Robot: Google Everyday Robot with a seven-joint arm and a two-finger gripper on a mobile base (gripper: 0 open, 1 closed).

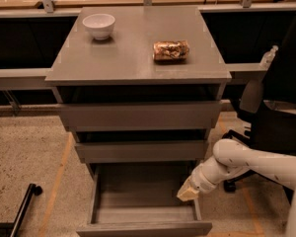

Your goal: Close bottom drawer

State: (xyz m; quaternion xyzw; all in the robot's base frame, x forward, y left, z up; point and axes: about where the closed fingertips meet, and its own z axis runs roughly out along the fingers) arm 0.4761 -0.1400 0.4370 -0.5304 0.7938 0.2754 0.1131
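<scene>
The bottom drawer (143,228) of the grey cabinet is pulled far out. Its slim front panel is at the bottom edge of the view and its shallow grey tray (143,189) is bare. My gripper (187,193), with tan fingertips, hangs at the end of the white arm from the right. It is at the drawer's right side wall, over the tray's right edge, behind the front panel. I cannot tell whether it touches the wall.
The top drawer front (140,115) and the middle drawer front (140,151) are both slightly out. On the cabinet top (133,58) stand a white bowl (99,24) and a can on its side. A black office chair (276,122) is at the right. A black bar (19,211) lies on the floor at the left.
</scene>
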